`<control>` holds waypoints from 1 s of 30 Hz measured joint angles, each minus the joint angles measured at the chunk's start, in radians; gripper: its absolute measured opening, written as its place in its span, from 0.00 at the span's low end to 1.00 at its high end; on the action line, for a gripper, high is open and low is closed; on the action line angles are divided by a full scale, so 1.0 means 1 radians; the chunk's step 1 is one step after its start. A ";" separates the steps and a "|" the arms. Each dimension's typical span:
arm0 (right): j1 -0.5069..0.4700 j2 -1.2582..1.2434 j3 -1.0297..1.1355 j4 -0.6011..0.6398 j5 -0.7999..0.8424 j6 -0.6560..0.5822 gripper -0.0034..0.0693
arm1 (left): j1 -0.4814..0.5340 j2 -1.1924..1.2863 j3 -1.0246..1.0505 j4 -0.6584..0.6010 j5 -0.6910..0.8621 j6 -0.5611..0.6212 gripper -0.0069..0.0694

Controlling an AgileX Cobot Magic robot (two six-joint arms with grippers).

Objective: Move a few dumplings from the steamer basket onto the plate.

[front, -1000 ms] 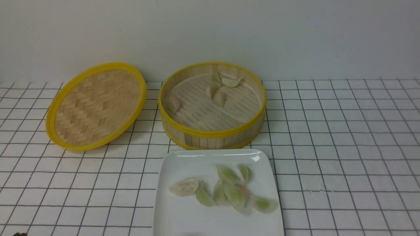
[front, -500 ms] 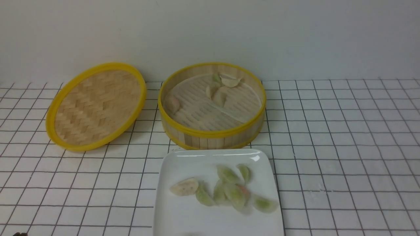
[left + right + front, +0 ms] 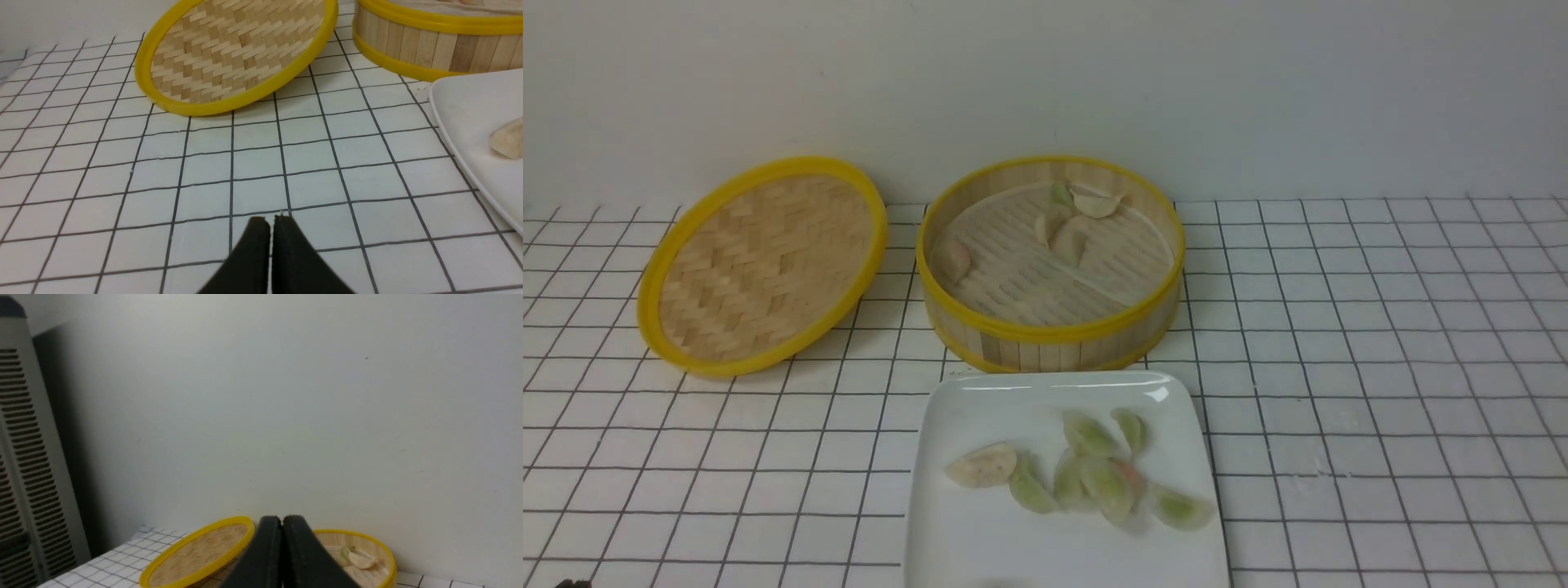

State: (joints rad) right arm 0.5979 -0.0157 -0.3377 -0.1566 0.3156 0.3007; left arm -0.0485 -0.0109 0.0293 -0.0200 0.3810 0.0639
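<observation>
- Dumplings (image 3: 1068, 231) left in the steamer basket (image 3: 1049, 331) sit spread from its 12 o'clock wall to its 9 o'clock wall, long sides slanting
- Plate (image 3: 964, 408) is at the basket's 6 o'clock, holding several already
- Left gripper (image 3: 269, 220) is squeezed closed and empty, low over the worktop (image 3: 204, 163), basket at its 1 o'clock
- Right gripper (image 3: 282, 520) is closed and empty too, up high

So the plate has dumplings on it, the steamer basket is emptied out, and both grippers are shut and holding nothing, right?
Not quite: the steamer basket is not emptied out. The front view shows several dumplings still on its liner. The rest stands: the plate has dumplings on it, and the left gripper and right gripper are shut and holding nothing.
</observation>
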 joint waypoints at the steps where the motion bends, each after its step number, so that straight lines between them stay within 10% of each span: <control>1: 0.000 0.000 0.000 0.051 0.000 -0.075 0.03 | 0.000 0.000 0.000 0.000 0.000 0.000 0.08; 10: -0.071 0.000 0.027 0.079 0.027 -0.160 0.03 | 0.000 0.000 0.000 0.000 0.000 0.000 0.08; 20: -0.563 0.000 0.311 0.029 0.058 -0.161 0.03 | 0.000 0.000 0.000 0.000 0.000 0.000 0.08; 30: -0.618 0.000 0.358 0.029 0.074 -0.161 0.03 | 0.000 0.000 0.000 0.000 0.000 0.000 0.08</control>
State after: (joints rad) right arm -0.0204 -0.0157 0.0208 -0.1272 0.3892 0.1399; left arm -0.0485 -0.0109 0.0293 -0.0200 0.3810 0.0639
